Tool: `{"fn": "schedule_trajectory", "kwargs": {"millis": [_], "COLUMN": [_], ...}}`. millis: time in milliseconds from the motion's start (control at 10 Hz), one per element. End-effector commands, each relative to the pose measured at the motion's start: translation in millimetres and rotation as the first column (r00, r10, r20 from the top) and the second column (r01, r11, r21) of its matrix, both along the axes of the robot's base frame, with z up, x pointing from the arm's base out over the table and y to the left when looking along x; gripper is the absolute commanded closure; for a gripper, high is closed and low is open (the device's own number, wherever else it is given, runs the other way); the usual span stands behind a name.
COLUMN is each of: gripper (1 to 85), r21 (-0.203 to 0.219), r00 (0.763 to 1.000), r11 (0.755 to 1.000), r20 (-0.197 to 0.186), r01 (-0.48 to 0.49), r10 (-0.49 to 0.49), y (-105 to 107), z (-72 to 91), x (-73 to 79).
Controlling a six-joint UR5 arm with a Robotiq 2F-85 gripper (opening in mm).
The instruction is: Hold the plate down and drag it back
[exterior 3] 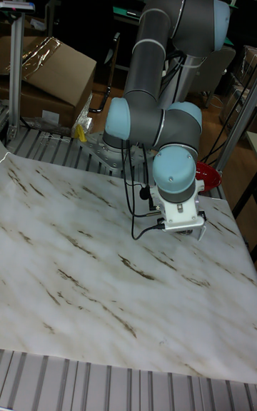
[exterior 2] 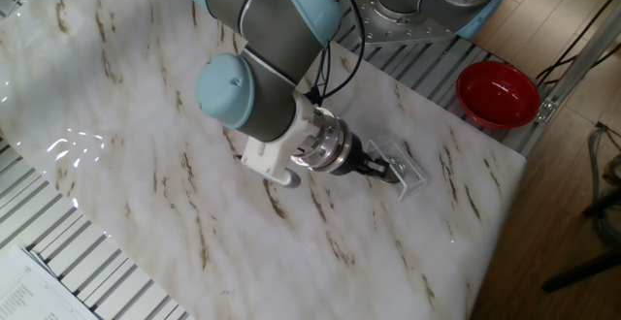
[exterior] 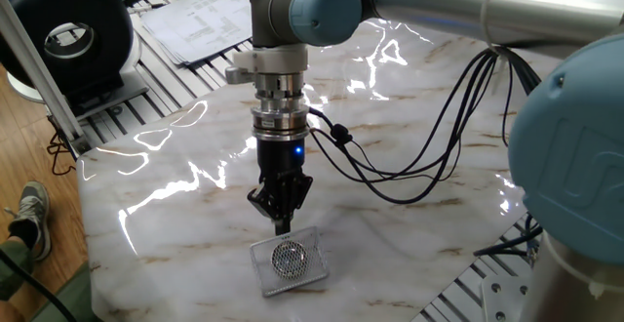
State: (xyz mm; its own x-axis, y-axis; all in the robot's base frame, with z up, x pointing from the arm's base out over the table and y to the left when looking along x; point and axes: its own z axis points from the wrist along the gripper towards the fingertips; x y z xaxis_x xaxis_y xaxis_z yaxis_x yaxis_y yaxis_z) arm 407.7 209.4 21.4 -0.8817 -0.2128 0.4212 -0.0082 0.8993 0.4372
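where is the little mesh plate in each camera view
One fixed view: the plate sits low at centre, inside the clear square box, just below the claw.
The other fixed view: only the box shows, right of centre; the disc cannot be made out.
Tall fixed view: hidden behind the arm's wrist.
Shared landmark: the claw.

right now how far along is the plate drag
Early. Done: the gripper hangs just above the near edge of the clear box holding the plate. In hand: the approach, fingers together, not clearly touching. Left: press down on the plate and drag it back across the table.
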Motion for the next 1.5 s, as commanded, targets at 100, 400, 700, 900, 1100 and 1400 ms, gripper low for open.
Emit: {"fn": "schedule_trajectory", "kwargs": {"millis": [100,400,700,900,1100,1400], "gripper": [84.3,84.3,84.3,84.3,84.3,84.3], "r21": [0.033,0.03,0.025,0.023,0.02,0.015], "r00": [1.0,0.999,0.998,0.998,0.997,0.997], "r11": [0.999,0.999,0.999,0.999,0.999,0.999], "r20": [-0.014,-0.035,-0.048,-0.049,-0.057,-0.056], "r01": [0.024,0.031,0.036,0.04,0.044,0.046], "r10": [-0.024,-0.03,-0.035,-0.039,-0.043,-0.045], "y": [7.4,6.8,7.6,8.7,9.6,8.8], "z": [-2.1,-1.9,-3.1,-5.6,-5.6,-10.0], "x": [-1.7,-5.5,-8.7,-10.1,-12.1,-15.5]}}
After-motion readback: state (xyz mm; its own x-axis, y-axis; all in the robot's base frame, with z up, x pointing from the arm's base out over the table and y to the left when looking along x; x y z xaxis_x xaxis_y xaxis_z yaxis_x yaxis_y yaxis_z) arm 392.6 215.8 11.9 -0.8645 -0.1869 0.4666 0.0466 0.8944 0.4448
